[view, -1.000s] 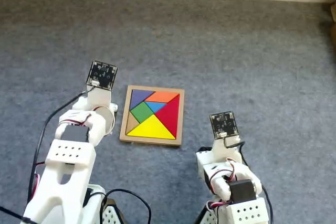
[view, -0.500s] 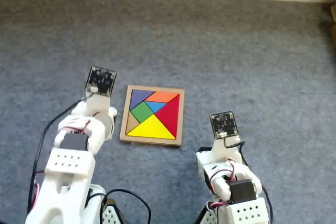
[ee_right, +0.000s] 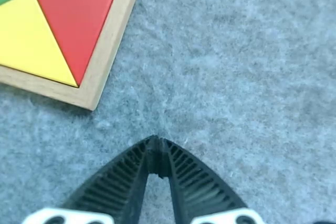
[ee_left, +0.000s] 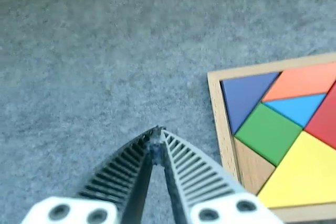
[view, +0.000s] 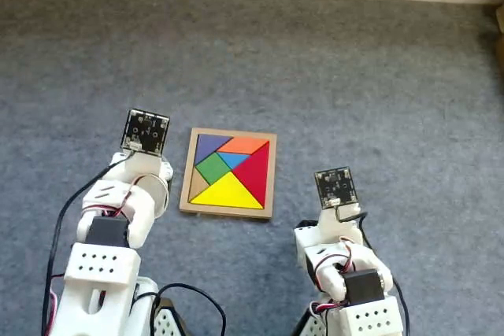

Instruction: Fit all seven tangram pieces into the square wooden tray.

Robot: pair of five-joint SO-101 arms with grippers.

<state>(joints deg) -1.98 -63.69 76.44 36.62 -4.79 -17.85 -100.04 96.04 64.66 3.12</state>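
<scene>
Starting nearest the robot: the left gripper hung well above the carpet, just off the left edge of the tray. Its jaws were closed tip to tip with nothing between them. The right gripper sat off the tray's near right corner, apart from it, jaws likewise pressed together and empty. Neither touched the tray or any piece.

The tray lay flat on the carpet between the two grippers. The yellow triangle filled its near edge and looked seated flush. The red triangle took up the right side. The green square sat at centre left, with the blue triangle against it toward the middle. Along the far edge lay the purple triangle and the orange piece. That made six coloured pieces in place, their edges meeting. None rode up on the rim, as far as could be seen.

One item remained open. A tan triangle showed at the near left, bounded by the green square, the yellow triangle and the rim. Whether it was an unpainted seventh piece or the bare tray floor could not be told.

Judgement: the task was complete if the tan area was a piece. Otherwise one small triangle was outstanding.
</scene>
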